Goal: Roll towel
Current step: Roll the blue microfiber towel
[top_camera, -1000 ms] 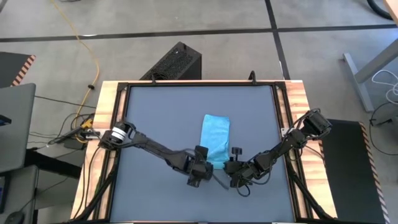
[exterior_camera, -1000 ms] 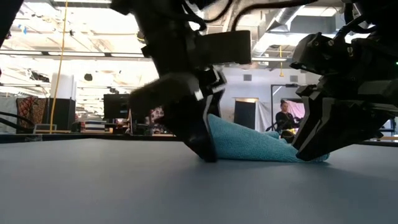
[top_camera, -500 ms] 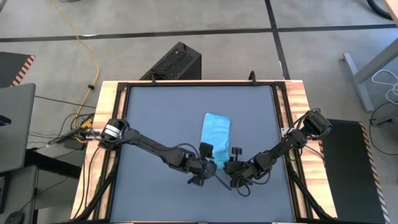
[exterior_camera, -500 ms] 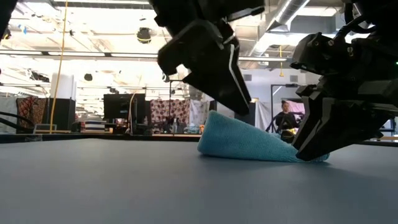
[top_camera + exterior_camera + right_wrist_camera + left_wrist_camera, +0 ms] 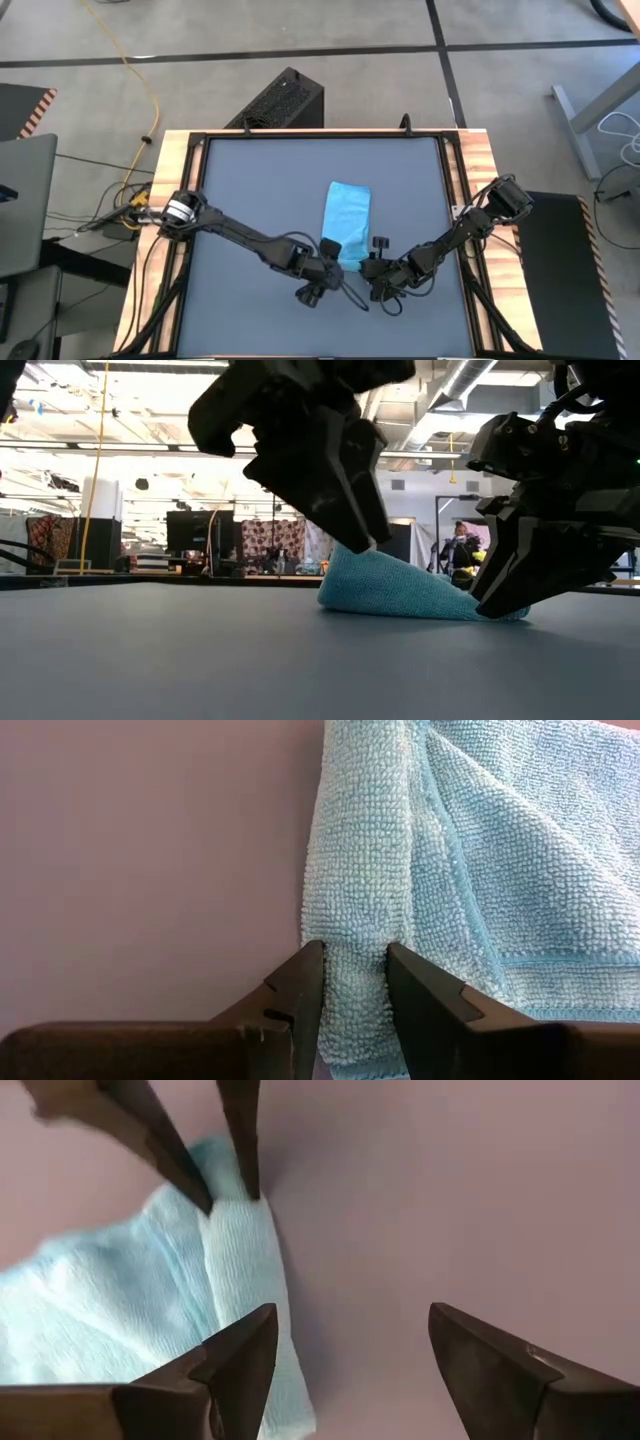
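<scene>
The sky-blue towel (image 5: 348,218) lies on the dark grey tabletop (image 5: 260,190), its long side running far to near, and its near end is raised in a thick fold (image 5: 390,585). My right gripper (image 5: 373,276) is down at the towel's near right end and shut on that fold. It also shows in the right wrist view (image 5: 355,960) and the low view (image 5: 492,605). My left gripper (image 5: 320,288) hangs open above the towel's near left end and touches nothing. In the left wrist view (image 5: 350,1325) one finger stands over the towel's edge (image 5: 250,1280) and the other over bare table. My right gripper pinches the towel's rolled-over fold (image 5: 355,915) between its two fingers, at the near right end. It holds several layers, not a single edge. The fingers (image 5: 235,1170) slant down from the near right and lie across the fold. The towel rests on the table, slack.
Wooden rails run along the table's left (image 5: 165,200) and right (image 5: 475,180) sides. A black box (image 5: 283,100) stands on the floor beyond the far edge. Bare tabletop lies left and far of the towel.
My left gripper has lifted off the towel's near left end, where it stood on the table a second ago. It now hangs above that end, a little nearer the table's near edge. The towel and my right gripper have stayed put.
</scene>
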Action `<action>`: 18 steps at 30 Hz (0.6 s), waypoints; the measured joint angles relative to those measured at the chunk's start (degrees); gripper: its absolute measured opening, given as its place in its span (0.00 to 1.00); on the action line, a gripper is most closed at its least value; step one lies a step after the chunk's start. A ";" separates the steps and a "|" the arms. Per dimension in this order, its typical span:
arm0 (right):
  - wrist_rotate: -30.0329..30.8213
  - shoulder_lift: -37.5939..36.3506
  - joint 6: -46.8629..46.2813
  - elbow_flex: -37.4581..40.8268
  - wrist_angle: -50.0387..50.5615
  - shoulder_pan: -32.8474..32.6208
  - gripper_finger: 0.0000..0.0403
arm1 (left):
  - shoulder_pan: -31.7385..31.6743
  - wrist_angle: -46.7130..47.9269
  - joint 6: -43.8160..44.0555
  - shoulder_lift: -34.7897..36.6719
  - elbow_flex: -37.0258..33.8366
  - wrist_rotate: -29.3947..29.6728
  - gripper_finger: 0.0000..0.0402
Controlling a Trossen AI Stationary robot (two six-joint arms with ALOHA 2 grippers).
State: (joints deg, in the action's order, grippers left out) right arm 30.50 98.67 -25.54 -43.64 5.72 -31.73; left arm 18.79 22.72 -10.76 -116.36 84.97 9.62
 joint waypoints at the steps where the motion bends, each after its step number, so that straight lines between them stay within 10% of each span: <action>1: 0.00 0.00 0.00 0.00 0.00 0.00 0.34 | -0.28 0.72 0.53 0.00 0.00 -0.44 0.62; 18: 0.00 0.00 -2.95 0.02 -0.13 0.00 0.34 | -0.81 3.65 5.80 -3.78 0.00 7.57 0.62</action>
State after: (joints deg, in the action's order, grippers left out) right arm 30.50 98.67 -28.49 -43.62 5.58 -31.73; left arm 17.98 26.37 -4.96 -120.14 84.97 17.19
